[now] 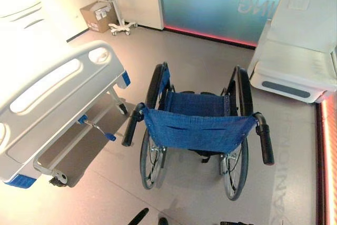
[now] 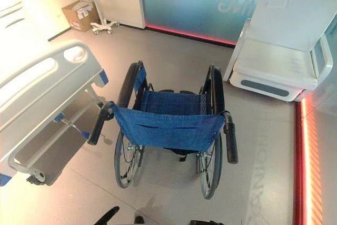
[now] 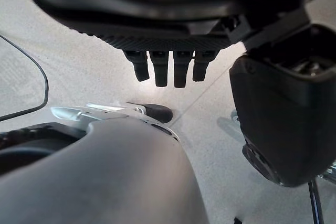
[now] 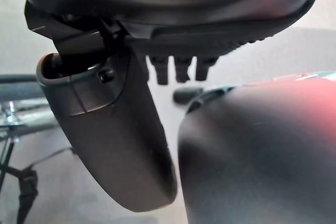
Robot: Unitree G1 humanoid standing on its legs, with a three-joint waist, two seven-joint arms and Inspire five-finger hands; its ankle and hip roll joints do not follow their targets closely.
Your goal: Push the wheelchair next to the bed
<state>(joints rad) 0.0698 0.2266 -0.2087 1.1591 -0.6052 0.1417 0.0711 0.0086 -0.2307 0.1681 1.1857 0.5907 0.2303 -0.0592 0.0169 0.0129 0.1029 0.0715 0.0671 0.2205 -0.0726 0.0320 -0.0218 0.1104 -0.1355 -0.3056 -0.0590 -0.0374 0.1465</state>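
A wheelchair [image 1: 197, 130] with a blue fabric seat and back stands in the middle of the floor, its back towards me. Its black push handles point at me, the left handle [image 1: 130, 127] and the right handle [image 1: 265, 138]. The white hospital bed [image 1: 47, 88] lies to the left, its foot end level with the wheelchair, with a narrow gap of floor between them. My left hand [image 3: 165, 69] hangs over the floor with fingers straight and holds nothing. My right hand [image 4: 176, 72] hangs the same way, open and apart from the handles.
A white padded recliner [image 1: 300, 51] stands at the back right, well apart from the wheelchair's right wheel. A cardboard box [image 1: 97, 17] and a wheeled stand [image 1: 118, 25] sit by the far wall. A glass partition [image 1: 210, 3] closes the back; a red light strip [image 1: 326, 156] runs along the right.
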